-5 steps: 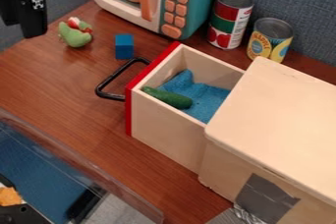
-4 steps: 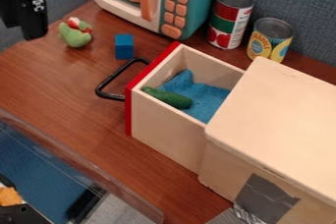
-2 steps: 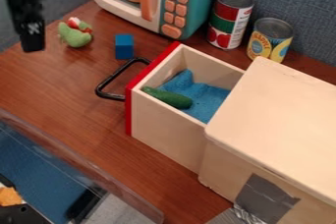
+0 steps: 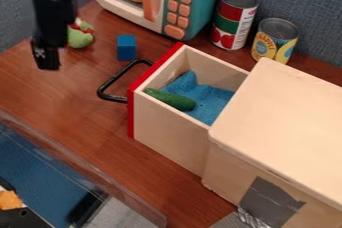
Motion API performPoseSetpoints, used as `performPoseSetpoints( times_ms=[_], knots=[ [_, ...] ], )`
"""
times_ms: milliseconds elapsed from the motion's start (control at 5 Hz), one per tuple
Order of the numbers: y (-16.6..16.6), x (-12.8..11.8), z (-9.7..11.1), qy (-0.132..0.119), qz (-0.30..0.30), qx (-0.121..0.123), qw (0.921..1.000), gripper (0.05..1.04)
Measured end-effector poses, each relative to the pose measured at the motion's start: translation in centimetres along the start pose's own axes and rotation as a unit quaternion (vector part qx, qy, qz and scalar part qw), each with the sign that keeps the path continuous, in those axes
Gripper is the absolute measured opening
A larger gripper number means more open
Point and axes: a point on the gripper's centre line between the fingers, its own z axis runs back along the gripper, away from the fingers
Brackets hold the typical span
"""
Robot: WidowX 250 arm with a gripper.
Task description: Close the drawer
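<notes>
Well, drawer (image 4: 167,134): pulled well out of its cabinet (image 4: 280,122), so the task is yet to be done; its red front (image 4: 131,114) faces the gripper's side of the table (image 4: 57,94).
Gripper (image 4: 47,63): hangs over the table at upper left, apart from the handle (image 4: 112,98). That side suits a push on the front, towards the cabinet.
Jaws: whether parted or closed, I cannot tell from this angle; nothing can be seen in their hold.
Cucumber (image 4: 171,100): lies inside against blue cloth (image 4: 204,97), which probably cushions it; it seems low enough to slide in under the cabinet top.
Cube (image 4: 126,47): stands beyond the handle, probably out of the drawer's path, though a wide approach could knock it.
Green toy (image 4: 81,38): partly hidden behind the arm, its shape hard to make out.
Drawer's far end: hidden by the cabinet, so any snag inside would go unseen.
Cabinet's right side: cut off by the edge.
</notes>
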Motion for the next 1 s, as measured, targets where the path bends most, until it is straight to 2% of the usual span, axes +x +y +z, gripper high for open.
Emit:
performPoseSetpoints(
  times_ms=[200,400,600,800,1000],
  knots=[
    [0.1,1.9,-0.8,0.007,-0.129,-0.005,0.9916,0.999],
    [0.2,3.3,-1.0,0.027,-0.249,-0.008,0.9680,0.999],
    [-0.3,4.1,-1.4,0.006,-0.331,-0.005,0.9436,0.999],
    [-0.5,5.4,-1.8,0.003,-0.335,0.001,0.9423,0.999],
    [-1.3,6.5,-2.8,-0.006,-0.325,-0.006,0.9457,1.001]
  ],
)
